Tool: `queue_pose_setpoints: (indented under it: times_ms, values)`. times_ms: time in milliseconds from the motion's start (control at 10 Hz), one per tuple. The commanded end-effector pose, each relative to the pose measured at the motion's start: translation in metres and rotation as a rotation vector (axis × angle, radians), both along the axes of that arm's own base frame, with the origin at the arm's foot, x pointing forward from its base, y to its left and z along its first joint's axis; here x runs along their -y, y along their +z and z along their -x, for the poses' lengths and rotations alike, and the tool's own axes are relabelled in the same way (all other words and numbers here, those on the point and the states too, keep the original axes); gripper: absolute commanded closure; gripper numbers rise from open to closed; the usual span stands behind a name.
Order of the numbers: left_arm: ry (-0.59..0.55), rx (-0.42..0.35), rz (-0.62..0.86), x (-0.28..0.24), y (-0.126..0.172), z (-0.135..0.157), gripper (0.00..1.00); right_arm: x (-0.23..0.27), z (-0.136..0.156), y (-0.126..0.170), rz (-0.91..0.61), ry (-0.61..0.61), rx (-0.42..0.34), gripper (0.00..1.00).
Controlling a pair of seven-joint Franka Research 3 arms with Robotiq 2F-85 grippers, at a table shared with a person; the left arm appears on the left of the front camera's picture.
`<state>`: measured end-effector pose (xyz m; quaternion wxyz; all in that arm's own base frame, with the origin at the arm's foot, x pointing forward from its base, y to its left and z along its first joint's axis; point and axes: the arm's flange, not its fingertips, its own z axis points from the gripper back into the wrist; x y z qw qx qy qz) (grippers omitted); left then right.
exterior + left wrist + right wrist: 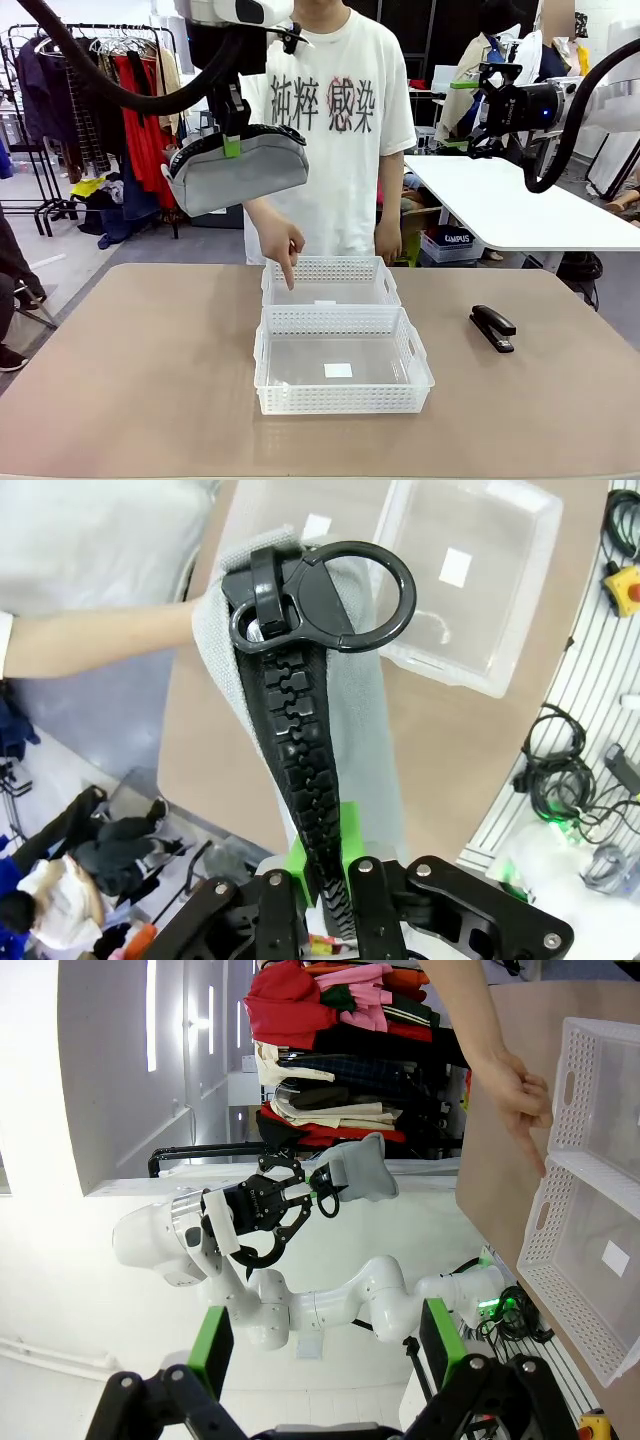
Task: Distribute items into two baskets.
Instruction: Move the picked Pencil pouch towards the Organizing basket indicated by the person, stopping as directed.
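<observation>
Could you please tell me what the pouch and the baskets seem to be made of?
The pouch looks like soft matte grey fabric, sagging; its zipper seems glossy black plastic. The near basket and far basket look like white translucent moulded plastic, lattice-walled.

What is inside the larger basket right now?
A small white label lies on the floor of the larger basket, with nothing else visible inside. The near lattice wall covers the front strip of that floor.
</observation>
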<state>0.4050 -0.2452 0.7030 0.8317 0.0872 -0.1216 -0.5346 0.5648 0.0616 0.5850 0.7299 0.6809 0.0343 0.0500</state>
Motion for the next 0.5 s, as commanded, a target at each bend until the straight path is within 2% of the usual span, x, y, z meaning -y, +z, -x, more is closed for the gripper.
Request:
queue_pose_setpoints:
  times_ms: [0,400]
  values:
    - [-0.019,-0.001,-0.004,0.0017,-0.0001,0.0008,1.0,-0.0002,0.0012,0.0021,-0.002,0.001,0.004,0.0]
    - [-0.006,-0.005,-0.003,0.0028,-0.0024,-0.0007,1.0,-0.0002,0.0012,0.0021,-0.002,0.001,0.004,0.0]
